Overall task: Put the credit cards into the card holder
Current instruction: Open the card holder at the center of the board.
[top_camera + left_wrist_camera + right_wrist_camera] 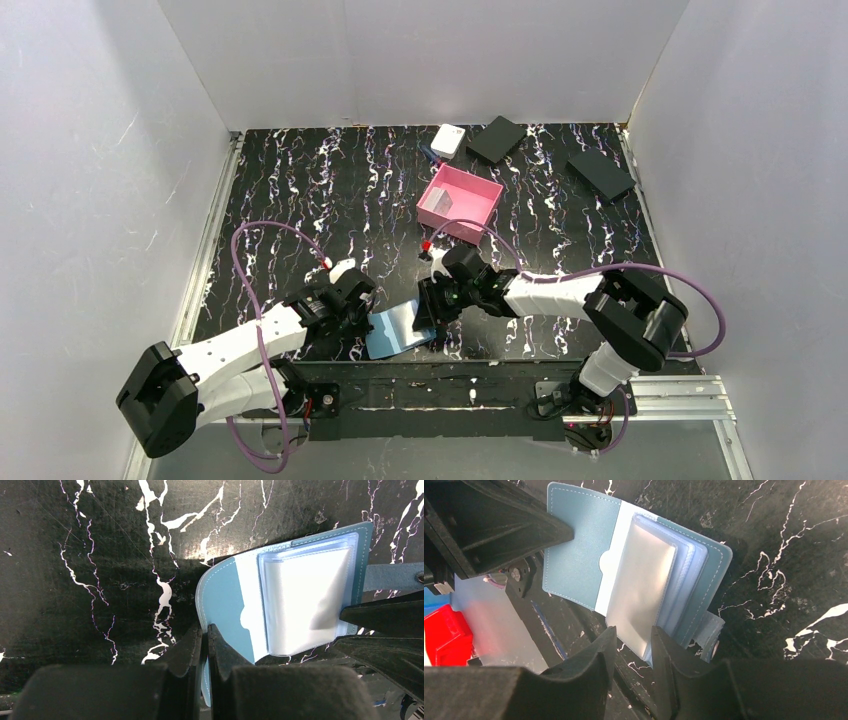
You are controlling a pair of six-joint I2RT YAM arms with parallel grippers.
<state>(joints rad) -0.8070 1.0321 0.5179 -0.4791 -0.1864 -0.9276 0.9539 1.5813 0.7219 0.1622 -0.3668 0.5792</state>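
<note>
The blue card holder (398, 331) lies open on the mat near the front edge, between the two arms. My left gripper (205, 636) is shut on the edge of its left cover (225, 600). Clear sleeves (305, 600) fan out from its right half. My right gripper (634, 641) stands open at the sleeves' lower corner, and the front sleeve (639, 587) dips between its fingertips without being clamped. That sleeve looks grey-white; whether a card sits in it I cannot tell. A pale credit card (438, 202) lies in the pink tray.
The pink tray (478, 187) stands at mid-table behind the right arm. A small white box (448, 140) and two flat black boxes (496, 138) (601, 175) lie along the back. White walls close in the left, back and right sides.
</note>
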